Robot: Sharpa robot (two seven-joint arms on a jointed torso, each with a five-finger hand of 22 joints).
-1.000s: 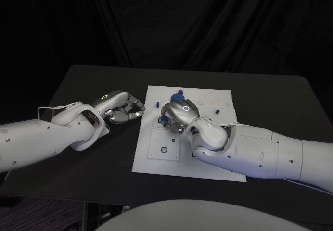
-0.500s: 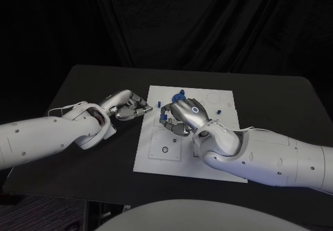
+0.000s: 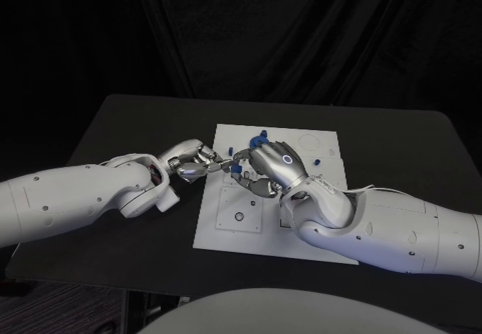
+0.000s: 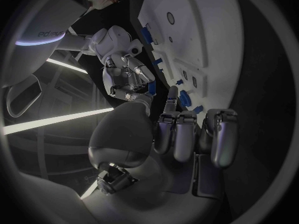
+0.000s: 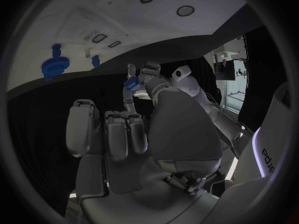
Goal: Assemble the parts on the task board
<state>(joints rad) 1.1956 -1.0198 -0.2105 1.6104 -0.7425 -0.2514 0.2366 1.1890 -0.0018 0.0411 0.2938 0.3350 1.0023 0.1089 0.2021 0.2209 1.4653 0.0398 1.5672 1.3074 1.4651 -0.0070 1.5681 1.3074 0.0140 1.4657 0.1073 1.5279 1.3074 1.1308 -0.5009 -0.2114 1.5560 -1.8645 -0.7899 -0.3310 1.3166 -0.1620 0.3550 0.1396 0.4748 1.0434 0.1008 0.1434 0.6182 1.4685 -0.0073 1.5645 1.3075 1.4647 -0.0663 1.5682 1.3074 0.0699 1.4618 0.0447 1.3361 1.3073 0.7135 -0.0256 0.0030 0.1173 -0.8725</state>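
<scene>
Over the left edge of the white task board (image 3: 301, 229) my two hands meet fingertip to fingertip. My right hand (image 3: 271, 163) pinches a small blue part (image 3: 234, 168) above the board. The fingertips of my left hand (image 3: 191, 165) reach the same part from the table side; whether they grip it I cannot tell. In the right wrist view the blue part (image 5: 132, 83) sits between my right hand (image 5: 118, 134) and my left hand (image 5: 152, 82). In the left wrist view the part (image 4: 151, 88) is at the fingertips of my right hand (image 4: 127, 74), just beyond my left hand (image 4: 187, 134).
A blue gear (image 3: 260, 136) stands at the board's far edge and a small blue peg (image 3: 314, 161) stands right of my right hand. The right wrist view shows the gear (image 5: 53, 67) and a peg (image 5: 95, 60) on the board (image 5: 74, 5). Black table (image 3: 131, 229) surrounds the board.
My left hand has moved right from the table to the board's left edge. My right hand has turned toward it, and the fingertips of both now meet at the blue part.
</scene>
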